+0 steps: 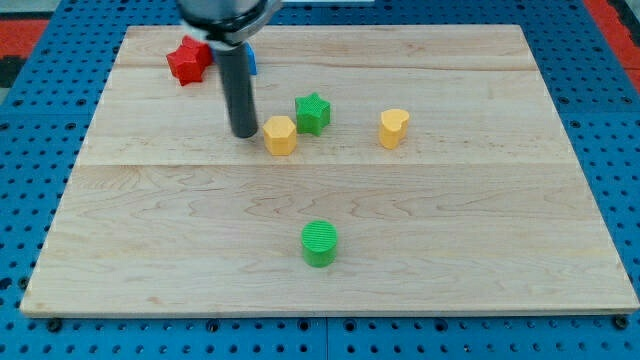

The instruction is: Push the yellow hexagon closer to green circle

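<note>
The yellow hexagon (280,134) lies a little above the board's middle. My tip (243,133) stands just to its left, very close or touching. The green circle (320,243) sits well below the hexagon and slightly to the right, near the view's bottom. A green star (312,113) is right beside the hexagon, up and to its right.
A yellow heart (393,128) lies right of the green star. A red star (187,59) sits near the top left, and a blue block (252,60) shows partly behind the rod. The wooden board (500,250) rests on a blue pegboard.
</note>
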Robot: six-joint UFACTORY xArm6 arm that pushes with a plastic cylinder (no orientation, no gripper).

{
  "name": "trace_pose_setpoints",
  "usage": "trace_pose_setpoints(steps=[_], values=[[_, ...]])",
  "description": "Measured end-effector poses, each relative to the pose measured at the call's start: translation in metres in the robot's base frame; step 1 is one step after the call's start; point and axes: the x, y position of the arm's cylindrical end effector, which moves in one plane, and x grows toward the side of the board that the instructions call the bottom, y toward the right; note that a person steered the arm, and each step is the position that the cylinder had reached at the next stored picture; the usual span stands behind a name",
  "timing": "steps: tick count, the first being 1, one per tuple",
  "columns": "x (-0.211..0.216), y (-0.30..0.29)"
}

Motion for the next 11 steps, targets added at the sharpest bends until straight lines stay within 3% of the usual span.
trace_pose_setpoints(steps=[2,4,5,7,9,10,11], values=[[0.005,-0.080],[-0.048,-0.104],[-0.007,-0.123],[-0.001,0.028],[-0.014,0.112],[0.053,0.138],[0.091,0.137]])
